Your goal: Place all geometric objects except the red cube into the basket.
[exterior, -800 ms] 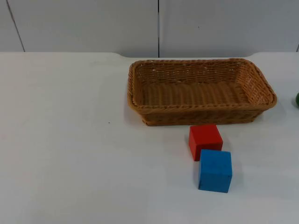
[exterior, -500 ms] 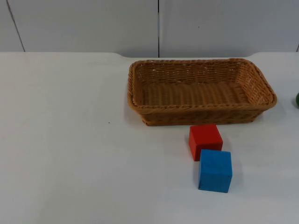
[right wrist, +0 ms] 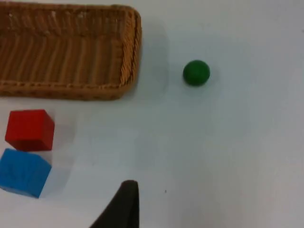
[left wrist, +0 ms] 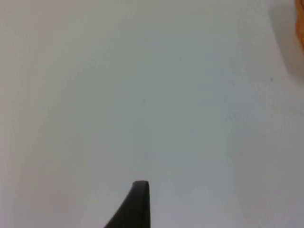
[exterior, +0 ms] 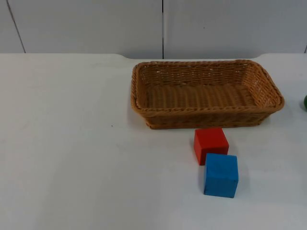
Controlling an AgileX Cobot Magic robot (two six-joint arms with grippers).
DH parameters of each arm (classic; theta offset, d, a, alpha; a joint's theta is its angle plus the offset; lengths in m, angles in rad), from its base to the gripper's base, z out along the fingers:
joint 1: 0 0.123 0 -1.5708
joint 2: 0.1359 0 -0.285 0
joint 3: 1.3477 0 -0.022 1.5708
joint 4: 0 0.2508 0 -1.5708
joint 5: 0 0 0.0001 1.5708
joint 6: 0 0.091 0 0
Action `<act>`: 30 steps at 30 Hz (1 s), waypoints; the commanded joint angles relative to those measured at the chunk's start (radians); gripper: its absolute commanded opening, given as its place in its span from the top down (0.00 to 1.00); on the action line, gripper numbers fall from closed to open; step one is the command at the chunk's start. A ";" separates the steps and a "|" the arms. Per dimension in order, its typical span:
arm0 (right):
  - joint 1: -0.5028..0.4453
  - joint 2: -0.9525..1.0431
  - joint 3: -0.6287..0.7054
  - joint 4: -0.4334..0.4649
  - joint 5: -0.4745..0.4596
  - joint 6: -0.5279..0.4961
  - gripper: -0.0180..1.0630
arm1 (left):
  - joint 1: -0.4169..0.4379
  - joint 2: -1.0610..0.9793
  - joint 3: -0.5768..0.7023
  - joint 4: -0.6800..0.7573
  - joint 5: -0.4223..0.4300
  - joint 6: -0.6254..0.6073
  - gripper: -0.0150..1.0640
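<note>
No change against the earlier top-view frames: basket, cubes and the green sliver at the right edge all sit exactly where they were. Count: one wicker basket [exterior: 206, 93], one red cube [exterior: 210, 144], one blue cube [exterior: 220, 175], one green ball [right wrist: 196, 72]. The basket sits far side of the white table [exterior: 67, 143], right of centre, near the grey partition wall [exterior: 96, 26], nothing inside it. Red cube is just in front of the basket's near wall, with a thin strip of table between them; blue cube is right in front of the red one, corner to edge, touching or nearly, can't tell which. In the right wrist view the green ball lies on bare table beside the basket's short end, apart from it; in the top view it's cut off by the right picture edge. Left half of the table is open, also a wide bare stretch around the ball. Left gripper [left wrist: 137, 204] is over bare table with a bit of basket rim just in frame; right gripper [right wrist: 124, 204] hangs over the table near the cubes and ball. One fingertip visible on each, so can't tell how far open either is; no sign of anything held.
</note>
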 commanded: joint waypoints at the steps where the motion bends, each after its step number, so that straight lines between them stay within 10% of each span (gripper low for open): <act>1: -0.006 0.049 -0.006 0.002 -0.016 -0.005 0.01 | 0.004 0.062 -0.006 -0.012 -0.023 -0.008 0.09; 16: -0.006 0.161 -0.006 0.004 0.007 -0.002 0.01 | 0.004 0.270 -0.006 -0.071 -0.045 0.012 0.09; 24: -0.006 0.163 -0.006 0.004 0.005 -0.002 0.01 | -0.028 0.394 -0.006 -0.348 -0.050 0.228 0.12; 30: -0.006 0.163 -0.006 0.004 0.005 -0.002 0.01 | -0.232 0.569 -0.072 -0.358 -0.101 0.206 0.12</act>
